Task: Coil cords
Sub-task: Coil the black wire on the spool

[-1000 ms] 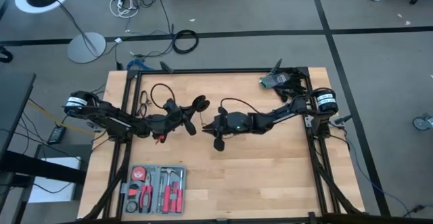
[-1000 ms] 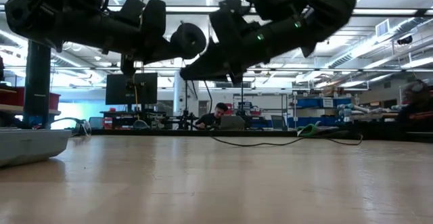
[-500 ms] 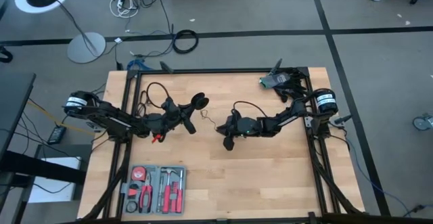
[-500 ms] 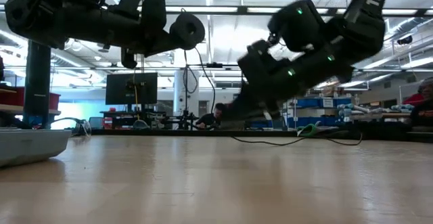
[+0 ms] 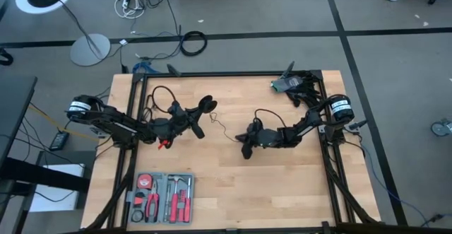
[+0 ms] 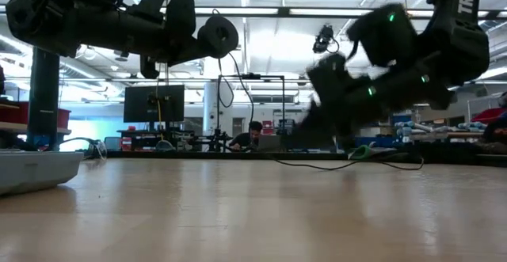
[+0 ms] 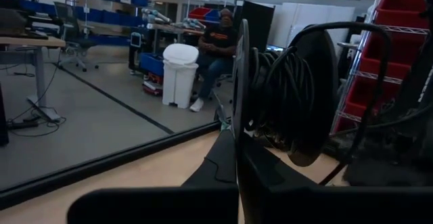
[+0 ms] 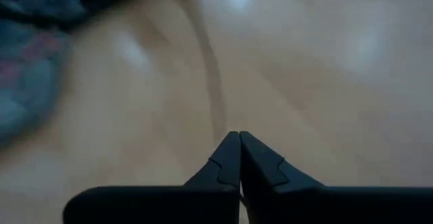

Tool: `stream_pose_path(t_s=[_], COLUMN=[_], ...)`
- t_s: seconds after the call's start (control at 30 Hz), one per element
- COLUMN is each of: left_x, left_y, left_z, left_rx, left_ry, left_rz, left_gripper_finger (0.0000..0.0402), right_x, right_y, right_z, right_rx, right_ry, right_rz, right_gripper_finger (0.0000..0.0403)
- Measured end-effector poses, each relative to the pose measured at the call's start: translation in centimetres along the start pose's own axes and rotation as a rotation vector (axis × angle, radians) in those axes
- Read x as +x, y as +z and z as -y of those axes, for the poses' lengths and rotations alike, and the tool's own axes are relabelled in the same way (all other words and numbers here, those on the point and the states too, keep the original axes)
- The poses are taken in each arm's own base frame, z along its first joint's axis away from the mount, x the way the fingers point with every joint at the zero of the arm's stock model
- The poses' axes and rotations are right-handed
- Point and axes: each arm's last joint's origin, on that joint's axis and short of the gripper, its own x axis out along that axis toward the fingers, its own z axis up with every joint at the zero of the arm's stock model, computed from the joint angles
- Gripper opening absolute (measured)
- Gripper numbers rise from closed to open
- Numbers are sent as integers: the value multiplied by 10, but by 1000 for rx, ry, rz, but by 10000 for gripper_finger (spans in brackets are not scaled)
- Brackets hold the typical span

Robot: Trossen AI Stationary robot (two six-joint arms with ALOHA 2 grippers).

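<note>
Hovering mid-table, right pincer [image 5: 244, 141] pressed together, bare wood around; left pincer [image 5: 200, 121] pinching the cords [image 7: 281, 95].

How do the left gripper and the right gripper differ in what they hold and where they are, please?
The left gripper is shut on the cord's round black spool, with wire wound on it; the right gripper holds the thin wire running from the spool. The left gripper is over the table's left half, the right gripper near its middle. The left gripper rides high, while the right gripper hangs lower. Both are shut.

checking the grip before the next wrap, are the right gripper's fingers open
No, in the right wrist view the right gripper has its fingertips pressed together.
</note>
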Motion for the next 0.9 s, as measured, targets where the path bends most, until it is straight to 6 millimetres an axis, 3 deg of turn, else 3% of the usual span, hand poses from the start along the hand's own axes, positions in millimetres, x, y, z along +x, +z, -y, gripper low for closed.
stream_pose_path(t_s=[0.2,0.6,0.7,0.83,0.9], left_x=[0,0,0,0,0], left_y=[0,0,0,1,2], left_z=[0,0,0,0,0], left_rx=[0,-7,-7,-9,-5], left_ry=[-1,-9,-9,-9,-3], left_rz=[0,-2,-2,4,12], left_gripper_finger=[0,0,0,0,0], right_x=[2,29,33,34,33], right_y=[21,46,49,49,46], right_z=[-11,-12,-10,-11,-13], right_rx=[-193,-299,-272,-253,-260], right_ry=[71,22,4,8,7], right_rz=[178,112,94,87,71], right_gripper_finger=[32,132,121,34,12])
